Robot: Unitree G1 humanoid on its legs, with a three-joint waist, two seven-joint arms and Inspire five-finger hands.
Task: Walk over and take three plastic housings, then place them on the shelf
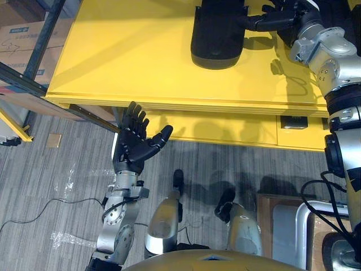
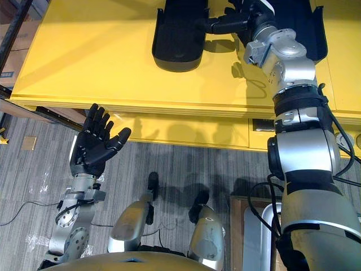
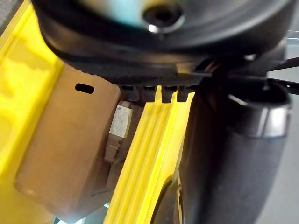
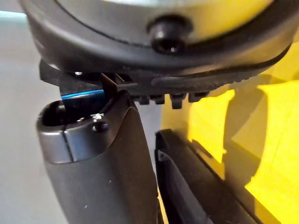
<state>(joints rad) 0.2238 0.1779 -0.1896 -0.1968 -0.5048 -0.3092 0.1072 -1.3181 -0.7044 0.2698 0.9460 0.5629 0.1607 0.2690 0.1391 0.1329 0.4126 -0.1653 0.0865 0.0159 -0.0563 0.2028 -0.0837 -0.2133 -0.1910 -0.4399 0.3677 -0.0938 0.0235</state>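
A black plastic housing [image 1: 217, 34] lies on the yellow shelf surface [image 1: 130, 62], near its far middle. My right hand [image 1: 275, 20] reaches over the shelf just right of it. The thumb is straight and its tip touches the housing's right side; the fingers run past the view's edge. In the right wrist view the thumb [image 4: 103, 154] stands beside the housing's dark rim [image 4: 196, 186]. A second dark housing [image 2: 317, 28] lies partly behind my right forearm. My left hand [image 1: 132, 147] hangs open below the shelf's front edge, fingers spread, holding nothing.
Cardboard boxes [image 1: 22, 36] sit behind a dark metal rack frame [image 1: 39, 51] at the left. A brown box with a pale tray [image 1: 279, 226] stands on the floor at lower right. The shelf's front edge [image 1: 186, 107] runs across above grey carpet.
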